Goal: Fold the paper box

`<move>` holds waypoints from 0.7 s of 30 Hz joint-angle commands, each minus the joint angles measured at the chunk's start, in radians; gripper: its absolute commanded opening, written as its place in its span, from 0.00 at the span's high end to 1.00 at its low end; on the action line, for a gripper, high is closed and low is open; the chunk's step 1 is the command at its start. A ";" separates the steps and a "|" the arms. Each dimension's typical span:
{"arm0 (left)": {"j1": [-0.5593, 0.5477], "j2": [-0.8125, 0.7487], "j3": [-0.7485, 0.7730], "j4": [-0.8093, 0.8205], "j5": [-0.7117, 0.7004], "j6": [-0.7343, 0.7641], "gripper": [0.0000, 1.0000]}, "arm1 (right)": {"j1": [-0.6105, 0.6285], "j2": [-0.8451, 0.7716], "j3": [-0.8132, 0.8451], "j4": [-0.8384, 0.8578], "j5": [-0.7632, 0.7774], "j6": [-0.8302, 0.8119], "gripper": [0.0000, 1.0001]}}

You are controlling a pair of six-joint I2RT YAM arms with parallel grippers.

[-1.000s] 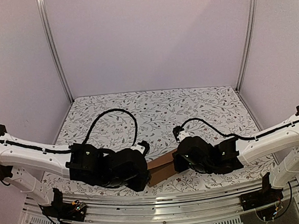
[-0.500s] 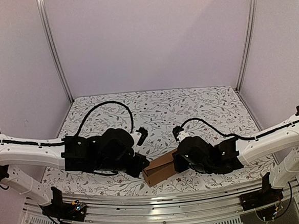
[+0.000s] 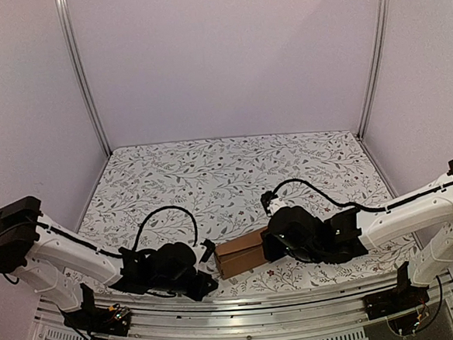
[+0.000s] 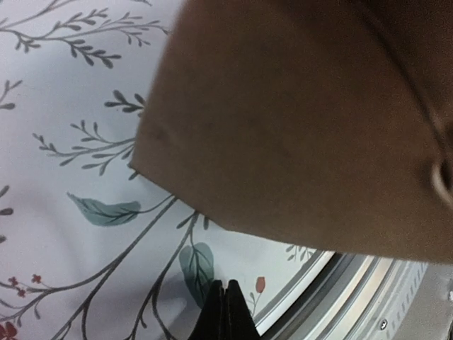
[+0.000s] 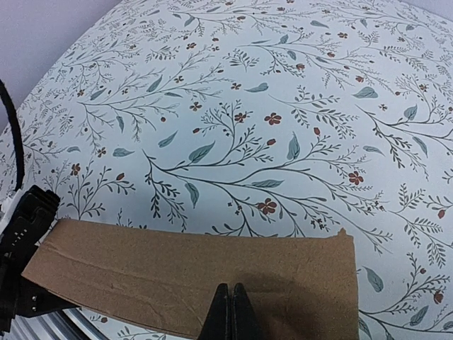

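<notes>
Left arm (image 3: pixel 69 251) has dropped low and pulled back toward the near table edge since the earlier frame; the paper box (image 3: pixel 240 253) now lies flatter on the floral tablecloth (image 3: pixel 234 169).

Top view: box sits near the front edge, between the two wrists. Left gripper (image 3: pixel 204 255) is just beside the box's left end; contact cannot be told. Right gripper (image 3: pixel 269 247) is at the box's right end, fingertips hidden by the black wrist body.

Left wrist view: left gripper (image 4: pixel 225 312) has its fingertips pressed together, nothing between them, low over the cloth. Brown box (image 4: pixel 297 127) fills the upper right, close and blurred, clear of the tips. Metal table rim (image 4: pixel 368 297) is at lower right.

Right wrist view: right gripper (image 5: pixel 228 312) has its tips closed together, set against the box's brown panel (image 5: pixel 184 273); whether any cardboard is pinched between them cannot be told. Panel spans the lower frame, one long crease visible near its left part. Black part of the left arm (image 5: pixel 21 234) sits at the panel's left end.
</notes>
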 commanded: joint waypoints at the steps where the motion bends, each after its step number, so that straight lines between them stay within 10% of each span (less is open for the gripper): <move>1: 0.016 0.030 -0.025 0.173 0.082 -0.054 1.00 | 0.005 0.041 0.004 -0.094 -0.043 -0.008 1.00; 21: 0.052 -0.386 0.145 -0.202 -0.046 0.163 1.00 | 0.004 0.033 0.014 -0.102 -0.034 -0.015 1.00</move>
